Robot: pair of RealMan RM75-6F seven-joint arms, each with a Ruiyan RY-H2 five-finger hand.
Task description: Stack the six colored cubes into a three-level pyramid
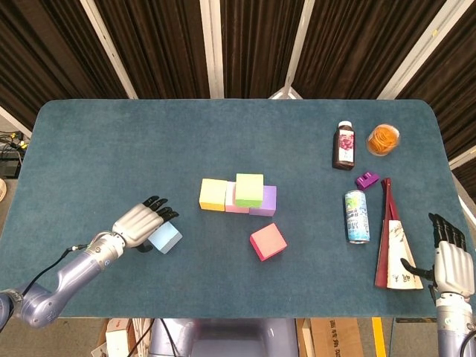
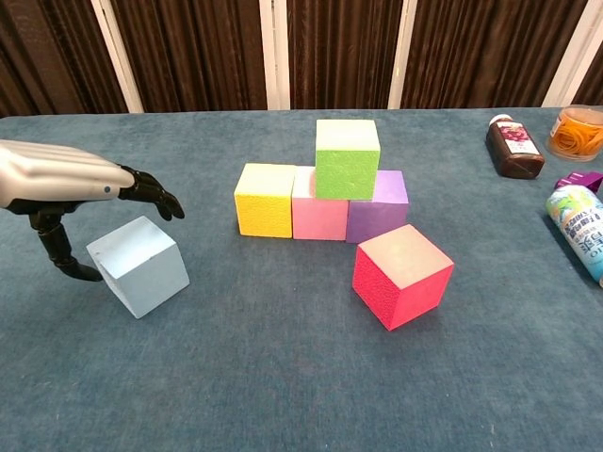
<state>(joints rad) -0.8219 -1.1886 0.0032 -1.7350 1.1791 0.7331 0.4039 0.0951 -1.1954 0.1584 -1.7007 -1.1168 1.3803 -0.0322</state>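
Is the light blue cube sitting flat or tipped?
Flat. In the chest view the light blue cube sits flat but turned, unlike the squarely seated yellow cube. The left hand arches over it, thumb beside it; contact unclear.

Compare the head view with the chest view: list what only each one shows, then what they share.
Only the head view shows the right hand, the folded fan beside it, and the near table edge. Only the chest view shows the cubes' front faces. Both show the left hand, the green cube on the three-cube row, the red cube, can and bottle.
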